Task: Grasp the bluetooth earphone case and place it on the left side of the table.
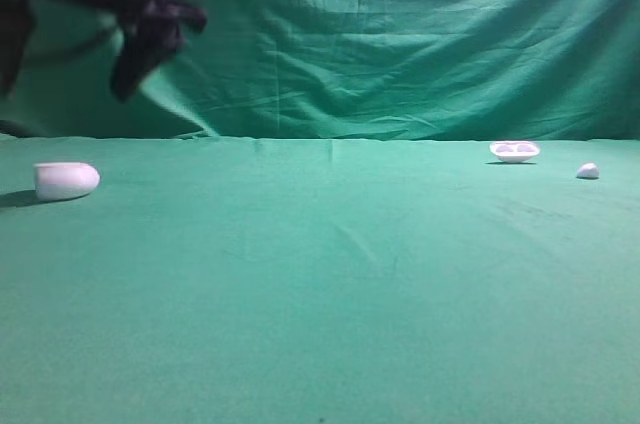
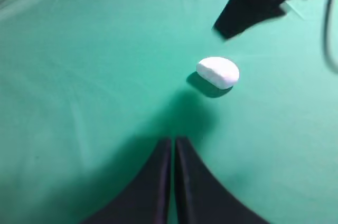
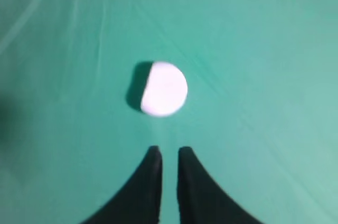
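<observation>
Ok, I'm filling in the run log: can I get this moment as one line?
case: lying on left of table, free | right hand: over it, nearly closed, empty | left hand: closed, empty

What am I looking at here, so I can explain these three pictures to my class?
A two-armed table robot. One camera watches from the front; one rides on each wrist, looking down past that arm's black fingers: left fingers, right fingers. Both pairs are nearly together and hold nothing. On the green cloth table lie a smooth white capsule-shaped earphone case at the left, and a shallow white tray with two hollows and a tiny white lump at the right.
</observation>
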You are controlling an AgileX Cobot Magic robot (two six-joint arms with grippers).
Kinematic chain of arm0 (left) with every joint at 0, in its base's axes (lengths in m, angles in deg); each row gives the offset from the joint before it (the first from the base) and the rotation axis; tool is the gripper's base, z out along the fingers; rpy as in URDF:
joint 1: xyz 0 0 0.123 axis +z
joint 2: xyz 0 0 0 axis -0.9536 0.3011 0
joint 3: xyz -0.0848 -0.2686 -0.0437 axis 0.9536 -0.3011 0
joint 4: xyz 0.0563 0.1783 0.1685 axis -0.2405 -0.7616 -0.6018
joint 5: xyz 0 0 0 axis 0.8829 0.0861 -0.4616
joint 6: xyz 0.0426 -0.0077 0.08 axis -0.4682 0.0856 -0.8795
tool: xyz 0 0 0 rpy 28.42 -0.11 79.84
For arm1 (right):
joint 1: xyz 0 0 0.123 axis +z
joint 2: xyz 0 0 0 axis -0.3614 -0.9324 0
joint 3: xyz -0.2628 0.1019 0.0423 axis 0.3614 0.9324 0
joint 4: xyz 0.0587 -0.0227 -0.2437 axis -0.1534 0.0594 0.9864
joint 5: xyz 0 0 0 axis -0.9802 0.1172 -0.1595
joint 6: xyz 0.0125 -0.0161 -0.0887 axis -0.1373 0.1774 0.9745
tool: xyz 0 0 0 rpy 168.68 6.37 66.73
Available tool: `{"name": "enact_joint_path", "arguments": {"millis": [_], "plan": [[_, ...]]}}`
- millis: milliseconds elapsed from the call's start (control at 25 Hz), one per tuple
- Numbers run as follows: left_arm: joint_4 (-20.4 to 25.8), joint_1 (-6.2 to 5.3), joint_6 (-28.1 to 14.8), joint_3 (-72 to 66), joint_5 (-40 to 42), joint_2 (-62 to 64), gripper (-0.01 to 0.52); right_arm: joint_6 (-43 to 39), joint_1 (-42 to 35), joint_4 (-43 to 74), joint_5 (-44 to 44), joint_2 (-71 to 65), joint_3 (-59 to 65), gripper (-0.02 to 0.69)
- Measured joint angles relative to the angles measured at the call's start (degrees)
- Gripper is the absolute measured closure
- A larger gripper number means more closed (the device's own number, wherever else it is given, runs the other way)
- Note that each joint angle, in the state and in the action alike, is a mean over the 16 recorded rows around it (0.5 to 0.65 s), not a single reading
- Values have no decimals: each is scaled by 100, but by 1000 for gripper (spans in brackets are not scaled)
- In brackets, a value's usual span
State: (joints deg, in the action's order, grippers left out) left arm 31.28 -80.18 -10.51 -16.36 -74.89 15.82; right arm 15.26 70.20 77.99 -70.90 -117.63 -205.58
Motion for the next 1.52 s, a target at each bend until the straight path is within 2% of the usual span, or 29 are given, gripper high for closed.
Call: {"name": "enact_joint_path", "arguments": {"millis": [160, 480, 720, 1040, 1520], "plan": [[0, 0, 0, 0, 0, 0, 514, -168, -149, 109, -505, 792, 270, 651], [0, 0, 0, 0, 0, 0, 514, -426, -456, 147, -616, 2575, 1676, 665], [0, 0, 0, 0, 0, 0, 514, -596, -544, 114, -18, 4112, 3391, 665], [0, 0, 0, 0, 0, 0, 514, -741, -552, -38, 1286, 6160, 5656, 665], [0, 0, 0, 0, 0, 0, 514, -793, -563, 22, 2013, 8378, 7674, 665]]}}
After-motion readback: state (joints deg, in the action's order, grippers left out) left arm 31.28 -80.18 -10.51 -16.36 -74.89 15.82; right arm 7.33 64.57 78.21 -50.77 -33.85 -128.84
